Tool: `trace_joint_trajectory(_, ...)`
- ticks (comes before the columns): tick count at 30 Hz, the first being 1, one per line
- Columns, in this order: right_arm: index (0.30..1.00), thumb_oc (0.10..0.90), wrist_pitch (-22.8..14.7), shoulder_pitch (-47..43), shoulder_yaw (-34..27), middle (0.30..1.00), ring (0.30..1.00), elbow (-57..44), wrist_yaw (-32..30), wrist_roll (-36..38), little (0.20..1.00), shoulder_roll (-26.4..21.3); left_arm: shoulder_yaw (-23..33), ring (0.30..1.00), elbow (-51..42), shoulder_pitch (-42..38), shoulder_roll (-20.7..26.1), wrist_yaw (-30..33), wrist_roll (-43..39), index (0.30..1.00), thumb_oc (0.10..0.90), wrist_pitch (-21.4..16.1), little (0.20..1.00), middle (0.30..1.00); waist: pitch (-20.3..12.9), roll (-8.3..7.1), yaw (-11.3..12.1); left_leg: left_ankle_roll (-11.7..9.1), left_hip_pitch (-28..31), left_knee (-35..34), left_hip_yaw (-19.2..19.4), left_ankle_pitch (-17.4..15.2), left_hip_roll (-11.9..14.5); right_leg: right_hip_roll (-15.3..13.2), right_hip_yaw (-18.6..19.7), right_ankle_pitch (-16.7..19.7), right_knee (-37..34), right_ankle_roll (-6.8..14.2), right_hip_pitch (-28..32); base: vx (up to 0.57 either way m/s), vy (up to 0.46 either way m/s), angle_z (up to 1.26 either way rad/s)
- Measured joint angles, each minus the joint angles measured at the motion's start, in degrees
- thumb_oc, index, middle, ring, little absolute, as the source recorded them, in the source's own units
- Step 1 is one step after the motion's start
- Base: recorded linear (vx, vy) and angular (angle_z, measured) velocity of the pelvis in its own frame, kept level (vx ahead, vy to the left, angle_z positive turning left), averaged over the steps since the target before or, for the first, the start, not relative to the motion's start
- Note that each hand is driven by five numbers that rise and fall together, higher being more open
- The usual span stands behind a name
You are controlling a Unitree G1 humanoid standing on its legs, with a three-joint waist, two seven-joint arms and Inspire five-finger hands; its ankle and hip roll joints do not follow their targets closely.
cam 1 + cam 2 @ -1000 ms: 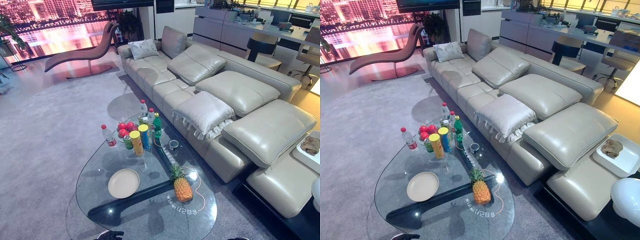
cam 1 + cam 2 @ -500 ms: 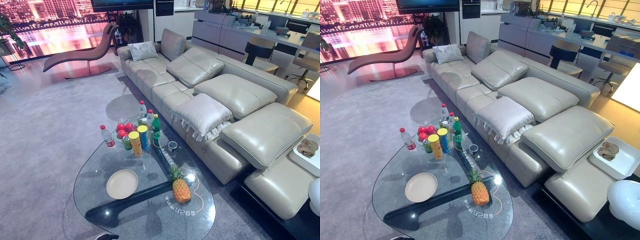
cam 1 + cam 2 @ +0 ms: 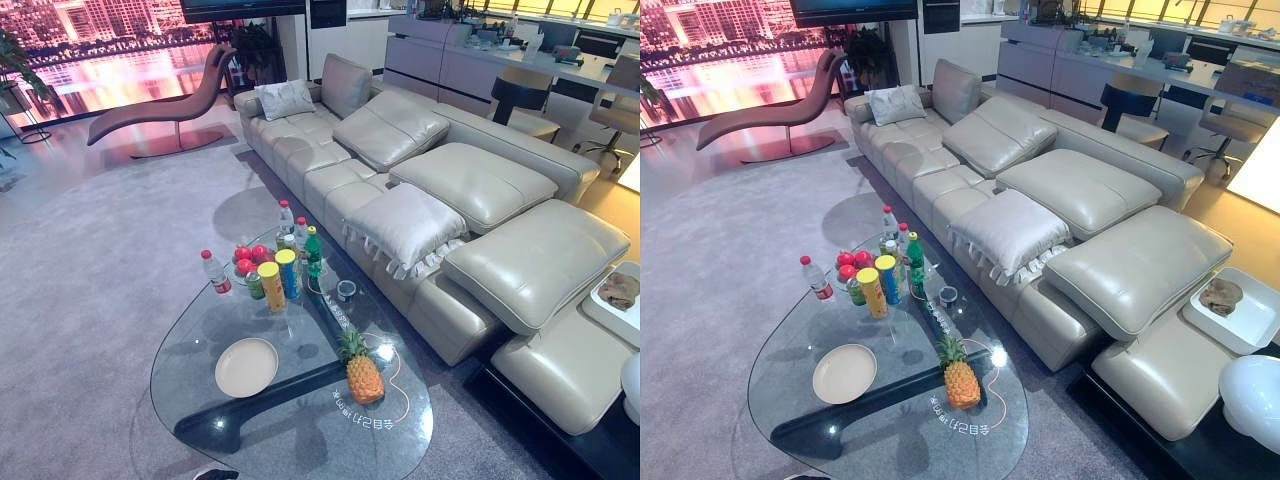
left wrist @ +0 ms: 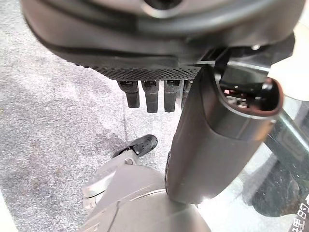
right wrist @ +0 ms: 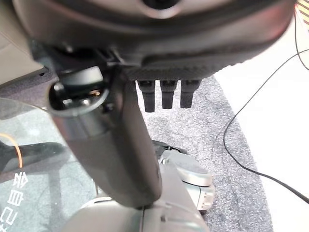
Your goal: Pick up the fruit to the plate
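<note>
A pineapple lies on its side on the near right part of the glass coffee table. An empty cream plate lies to its left, about a hand's width away. Red apples are heaped at the table's far end, beside the bottles. In the left wrist view my left hand hangs over the grey carpet beside the table's edge, fingers straight and holding nothing. My right hand hangs the same way in the right wrist view, open and empty.
Several bottles, cans and two tall tubes crowd the table's far end, with a small cup beside them. A long grey sofa runs along the table's right side. Grey carpet lies to the left.
The whole picture has shifted slightly, so the camera moved. Nothing on the table has moved.
</note>
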Motion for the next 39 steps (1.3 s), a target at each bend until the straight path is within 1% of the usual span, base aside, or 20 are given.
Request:
trace_joint_trajectory(3,0.9,0.8,0.0,-0.3,0.1,0.9,0.9,0.2,0.0,0.0,0.9,-0.6,-0.3,0.9,0.0,0.0,-0.1,0.6,-0.7,0.9,0.8,-0.1,0.9,0.9,0.9,0.75,0.0,-0.2,-2.2,0.0,0.0,0.2,0.0,-0.1,0.1,0.3,0.0,-0.2,-2.3,-0.16,0.043,-0.02)
trace_joint_trajectory(4,0.9,0.8,0.0,-0.7,0.1,0.9,0.9,0.3,0.0,0.0,0.9,-1.3,-0.3,0.9,-0.2,-0.6,-0.3,0.6,-2.5,0.9,0.8,-0.2,0.9,0.9,2.1,1.77,0.0,-0.2,-4.4,0.3,-0.1,0.8,-0.3,-0.2,0.2,0.8,0.0,-0.2,-4.4,-0.25,0.055,0.01)
trace_joint_trajectory(5,0.9,0.8,0.0,-1.5,0.1,0.9,0.9,0.3,0.1,0.0,0.9,-1.8,-0.2,0.9,-0.3,-0.9,-0.5,0.6,-3.8,0.9,0.8,-0.4,0.9,0.9,3.4,1.91,0.0,-0.2,-5.8,0.4,-0.4,1.3,-0.5,-0.1,0.1,1.4,0.1,0.1,-5.9,-0.23,0.044,0.03)
trace_joint_trajectory(6,0.9,0.8,0.0,-2.1,0.1,0.9,0.9,0.3,0.0,0.0,0.9,-2.1,-0.2,0.9,-0.3,-1.5,-0.6,0.6,-4.6,0.9,0.8,-0.4,0.9,0.9,4.5,2.42,-0.1,-0.1,-6.6,0.4,-0.6,1.6,-0.6,-0.1,0.2,1.7,0.2,0.1,-6.5,-0.19,0.023,0.05)
trace_joint_trajectory(7,0.9,0.8,0.0,-3.5,0.1,0.9,0.9,0.5,0.0,0.0,0.9,-2.7,-0.2,0.9,-0.7,-3.0,-0.9,0.7,-6.0,0.9,0.8,-0.4,0.9,0.9,7.3,3.24,0.0,0.2,-8.4,0.5,-0.9,2.5,-0.8,-0.2,0.2,2.5,0.4,0.2,-8.1,-0.2,0.009,0.06)
trace_joint_trajectory(8,0.9,0.8,0.0,-5.4,0.1,0.9,0.9,0.6,0.0,0.0,0.9,-3.4,-0.2,0.9,-0.8,-5.2,-1.0,0.6,-7.1,0.9,0.8,-0.5,0.9,0.9,10.4,4.47,0.0,0.3,-11.0,0.5,-1.5,3.5,-1.1,-0.4,0.2,3.5,0.4,0.3,-10.3,-0.17,0.003,0.09)
trace_joint_trajectory(10,0.9,0.8,0.1,-8.2,0.0,0.9,0.9,0.8,0.0,0.0,0.9,-3.8,0.0,0.9,-0.9,-8.2,-0.8,0.7,-8.4,0.9,0.8,-0.5,0.9,0.9,14.6,5.31,-0.1,0.8,-13.6,0.5,-1.6,4.6,-1.6,-0.7,0.2,4.6,0.4,0.4,-12.9,-0.09,0.013,0.05)
trace_joint_trajectory(12,0.9,0.8,0.0,-10.0,0.0,0.9,0.9,0.4,-0.2,0.1,0.9,-3.9,0.2,0.9,-2.0,-9.4,-0.2,0.1,-9.5,0.9,0.8,-1.1,0.9,0.9,18.0,5.3,-0.1,1.0,-14.2,0.5,-1.6,4.9,-2.0,-1.1,0.6,5.0,0.3,0.7,-13.8,-0.06,0.027,-0.05)
trace_joint_trajectory(14,0.9,0.8,-0.5,-12.0,0.0,0.9,0.9,0.2,-1.1,0.1,0.9,-3.9,-0.2,0.9,-3.6,-9.7,1.3,-2.5,-12.1,0.9,0.8,-3.3,0.9,0.9,20.4,5.03,0.0,1.1,-15.9,0.4,-1.2,4.9,-2.5,-1.7,1.5,5.3,0.3,1.0,-15.9,-0.11,0.009,-0.13)
trace_joint_trajectory(16,0.9,0.8,-2.0,-13.7,0.0,0.9,0.9,0.1,-2.0,1.3,0.9,-4.2,-0.3,0.9,-4.5,-10.6,2.4,-5.6,-17.5,0.9,0.8,-4.9,0.9,0.9,23.0,4.84,0.0,1.6,-16.8,0.5,-0.7,5.4,-3.0,-2.2,1.9,6.0,0.4,1.3,-17.2,-0.13,-0.005,-0.09)
trace_joint_trajectory(18,0.9,0.8,-3.8,-14.9,-0.4,0.9,0.9,-0.1,-3.6,3.0,0.9,-4.4,-0.2,0.9,-5.7,-11.6,2.2,-7.1,-23.9,0.9,0.8,-6.3,0.9,0.9,24.7,4.79,0.1,1.9,-18.1,0.5,-0.5,5.7,-3.4,-2.5,2.1,6.5,0.4,1.5,-18.6,-0.11,-0.005,-0.03)
trace_joint_trajectory(20,0.9,0.8,-6.8,-15.9,-1.6,0.9,0.9,-1.2,-6.6,5.5,0.9,-4.5,0.2,0.9,-8.8,-12.5,1.6,-7.5,-32.8,0.9,0.8,-7.6,0.9,0.9,26.6,4.66,0.1,2.2,-19.3,0.5,-0.3,6.1,-3.6,-2.8,2.4,6.9,0.4,1.6,-19.9,-0.13,-0.031,-0.03)
trace_joint_trajectory(24,0.9,0.8,-13.3,-17.8,-3.7,0.9,0.9,-5.4,-11.9,10.4,0.9,-4.5,1.0,0.9,-13.7,-15.4,0.6,-6.9,-45.5,0.9,0.8,-11.6,0.9,0.9,26.9,4.66,0.1,2.3,-24.2,1.6,0.0,6.6,-3.6,-2.8,3.3,7.0,2.6,1.7,-25.7,-0.14,-0.078,-0.08)
trace_joint_trajectory(27,0.9,0.8,-16.7,-20.9,-4.0,0.9,0.9,-7.8,-15.0,12.6,0.9,-4.7,3.4,0.9,-13.7,-17.4,0.6,-4.4,-49.8,0.9,0.8,-12.4,0.9,0.9,27.0,4.87,0.0,2.3,-28.7,4.6,-0.4,6.6,-3.3,-2.8,4.0,5.5,7.6,1.6,-31.2,-0.1,-0.098,0.0)
trace_joint_trajectory(28,0.9,0.8,-17.9,-21.7,-4.0,0.9,0.9,-8.9,-16.0,13.2,0.9,-4.7,4.6,0.9,-13.9,-17.9,0.5,-3.8,-51.7,0.9,0.8,-13.2,0.9,0.9,27.1,4.83,0.0,2.3,-30.8,6.1,-0.8,6.5,-3.2,-2.8,4.0,4.2,10.7,1.4,-33.8,-0.09,-0.06,0.14)
trace_joint_trajectory(31,0.9,0.8,-19.4,-24.7,-4.3,0.9,0.9,-9.7,-17.4,14.7,0.9,-4.8,5.8,0.9,-14.4,-19.7,0.8,-1.9,-53.2,0.9,0.8,-14.7,0.9,0.9,27.3,4.27,0.4,2.3,-35.1,9.1,-1.9,6.1,-3.2,-3.0,4.4,1.1,18.2,1.0,-39.9,-0.08,-0.026,0.15)
trace_joint_trajectory(32,0.9,0.8,-20.1,-26.0,-4.4,0.9,0.9,-9.8,-17.6,15.3,0.9,-4.9,6.1,0.9,-14.6,-20.6,1.1,-1.7,-53.2,0.9,0.8,-15.5,0.9,0.9,27.5,3.78,0.9,2.3,-37.4,11.3,-2.1,5.5,-3.4,-3.3,5.0,-0.6,22.3,0.5,-43.1,-0.06,0.003,0.12)
trace_joint_trajectory(34,0.9,0.8,-20.2,-27.2,-4.5,0.9,0.9,-10.0,-17.7,15.6,0.9,-5.2,6.5,0.9,-15.4,-21.4,1.4,-0.9,-53.2,0.9,0.8,-15.7,0.9,0.9,27.6,3.56,1.2,2.2,-40.7,14.9,-2.8,4.4,-3.6,-3.6,5.6,-2.4,27.2,0.1,-46.9,-0.03,-0.003,0.12)
trace_joint_trajectory(37,0.9,0.8,-20.5,-27.7,-4.7,0.9,0.9,-9.8,-17.7,16.3,0.9,-5.1,6.8,0.9,-15.8,-21.9,1.5,-0.1,-53.2,0.9,0.8,-16.8,0.9,0.9,27.8,3.24,1.4,2.0,-43.6,18.8,-3.1,2.9,-3.4,-3.5,6.5,-4.0,31.9,-0.6,-50.5,-0.01,0.002,0.0)
trace_joint_trajectory(39,0.9,0.8,-20.7,-27.7,-4.8,0.9,0.9,-9.4,-17.8,16.3,0.9,-5.1,7.3,0.9,-15.8,-22.2,1.6,1.3,-53.2,0.9,0.8,-17.6,0.9,0.9,27.8,3.23,1.2,1.7,-45.5,20.8,-3.3,2.4,-2.8,-3.0,6.6,-4.5,33.6,-0.6,-52.1,-0.02,0.007,-0.04)
